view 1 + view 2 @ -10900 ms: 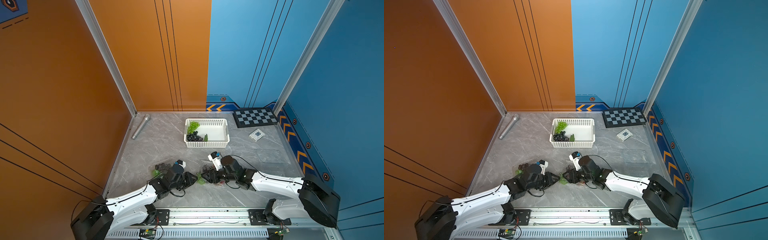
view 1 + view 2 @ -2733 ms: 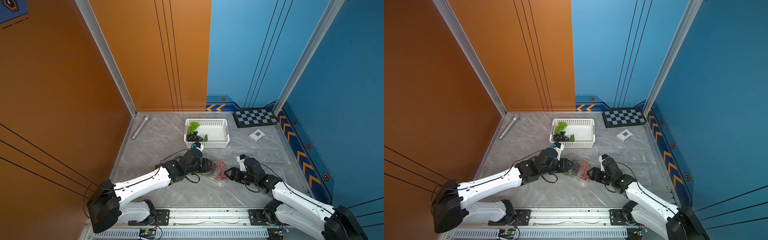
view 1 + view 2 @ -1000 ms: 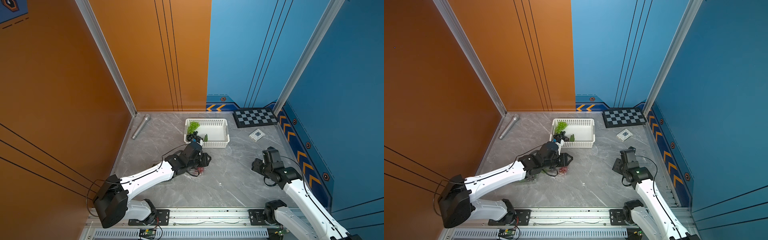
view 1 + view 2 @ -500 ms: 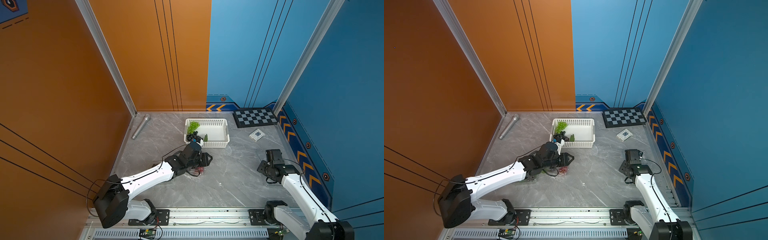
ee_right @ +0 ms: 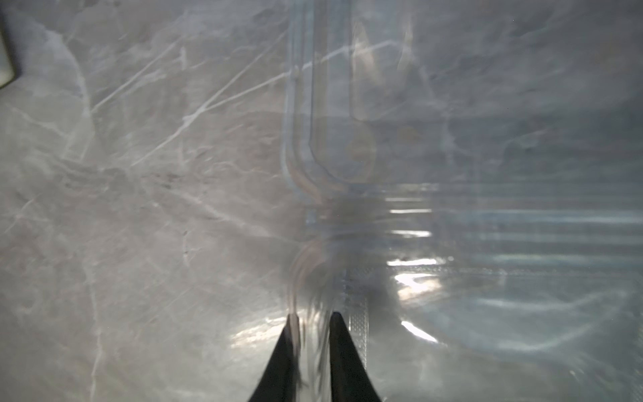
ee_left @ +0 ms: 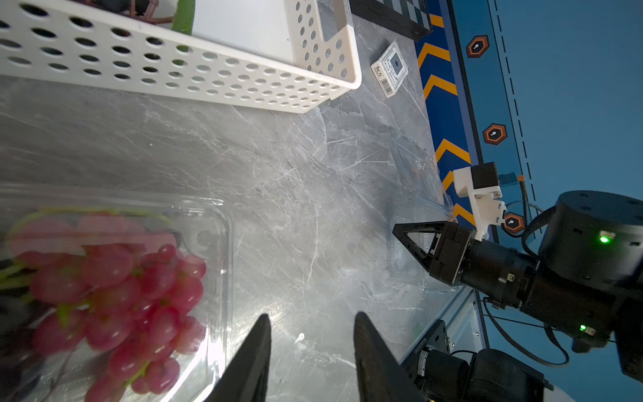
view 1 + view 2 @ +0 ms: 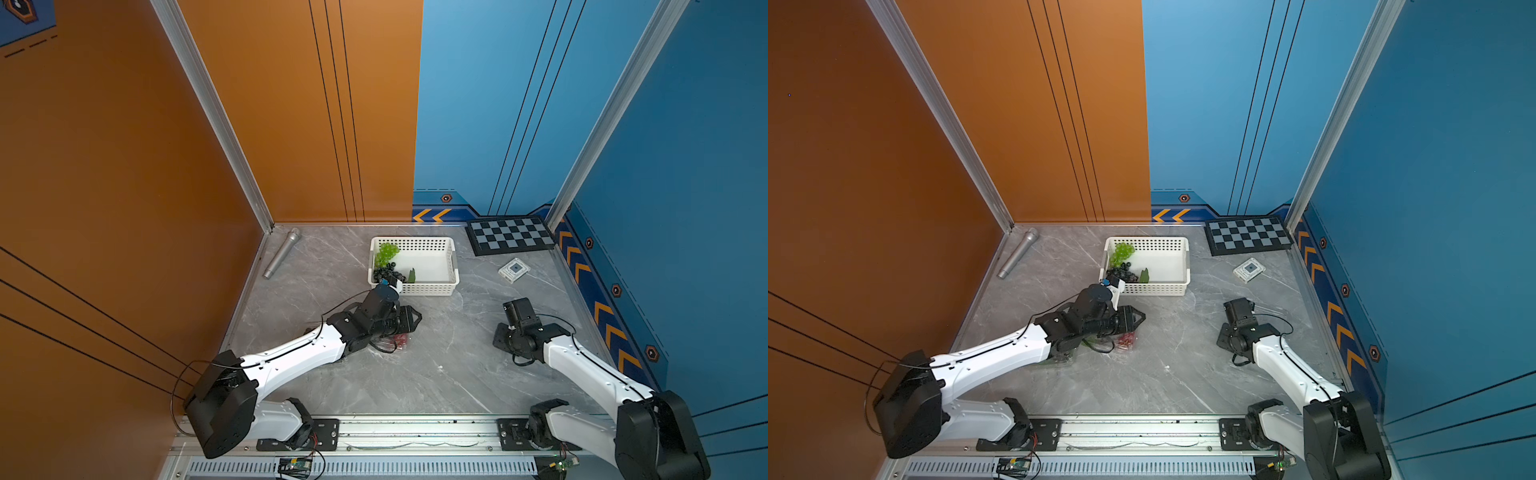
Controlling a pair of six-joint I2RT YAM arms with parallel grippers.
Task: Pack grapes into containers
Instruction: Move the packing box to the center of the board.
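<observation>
One rim of the empty container (image 7: 1273, 308), mid-right in a top view, sits pinched in the right gripper (image 5: 309, 320); pulled, flimsy plastic may slip or buckle. Left gripper (image 6: 309, 315) hangs released beside boxed red grapes (image 6: 139, 285).

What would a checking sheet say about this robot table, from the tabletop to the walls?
Surface: grey marbled tabletop.
Job's things: pinkish-red grape bunch inside a clear plastic clamshell box; green grape bunch and dark purple grape bunch in the white perforated plastic basket; second clear clamshell box empty.
Clutter: silver microphone-shaped cylinder, black-and-grey checkerboard, small white card box.
Grippers: left gripper jaws open, empty; right gripper jaws shut on the second box's rim.
Cables: black cables loop off both wrists, no snag seen.
Surroundings: orange wall panels, blue wall panels, metal rail in front.
</observation>
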